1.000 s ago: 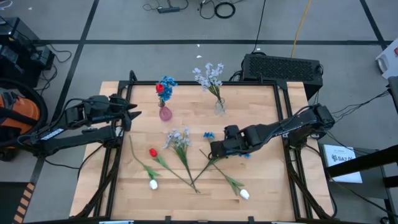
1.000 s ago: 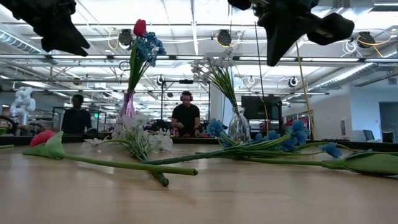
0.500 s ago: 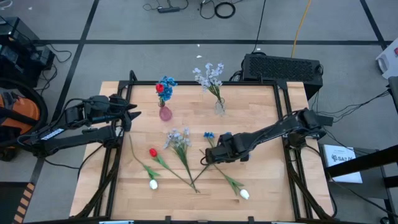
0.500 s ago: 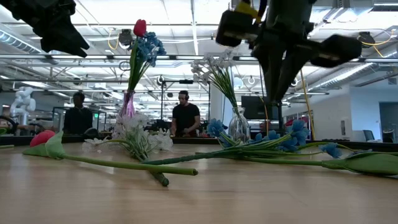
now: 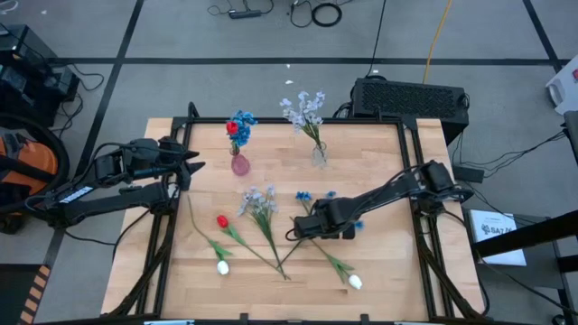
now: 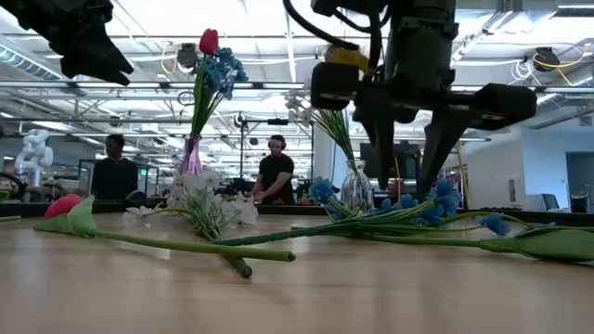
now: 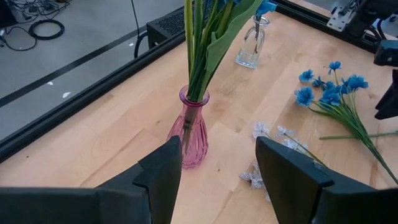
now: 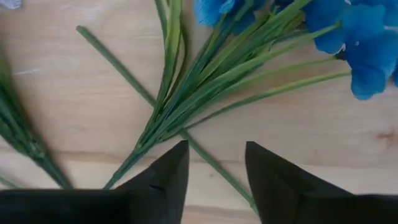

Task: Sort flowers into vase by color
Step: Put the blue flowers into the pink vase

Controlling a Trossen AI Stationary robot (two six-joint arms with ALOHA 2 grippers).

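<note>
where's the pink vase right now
In the high view the pink vase stands upright on the table's far left part, holding a red and blue flowers, left of the clear vase and just beyond the left tool.

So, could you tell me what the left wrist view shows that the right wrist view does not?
Only the left wrist view shows the pink vase holding green stems, the clear vase, the pale flower spray and the left gripper, open. Both views show the right gripper, open just above the bunched stems, and a lone stem crossing beneath them. Both show the blue flowers lying on the wooden table.
</note>
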